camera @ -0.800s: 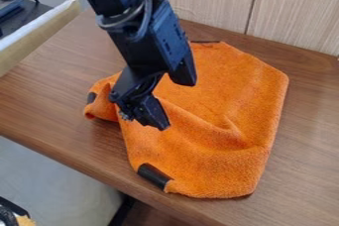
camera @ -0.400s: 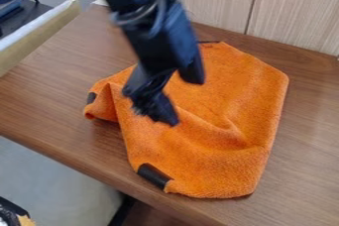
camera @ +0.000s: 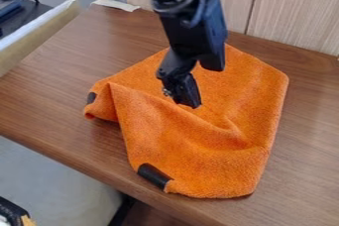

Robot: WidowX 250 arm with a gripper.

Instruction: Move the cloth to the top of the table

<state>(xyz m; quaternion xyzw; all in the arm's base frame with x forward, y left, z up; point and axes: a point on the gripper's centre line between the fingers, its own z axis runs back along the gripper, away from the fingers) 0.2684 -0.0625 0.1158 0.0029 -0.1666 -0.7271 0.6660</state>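
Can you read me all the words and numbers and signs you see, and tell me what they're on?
There are none that I can read.
Orange cloth: no writing I can make out, not even on its black patches at the lower edge and left corner.
Black robot arm: no letters or numbers I can make out.

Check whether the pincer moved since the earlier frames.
Yes. The pincer has shifted right and up in the view, closer to the wall seam.
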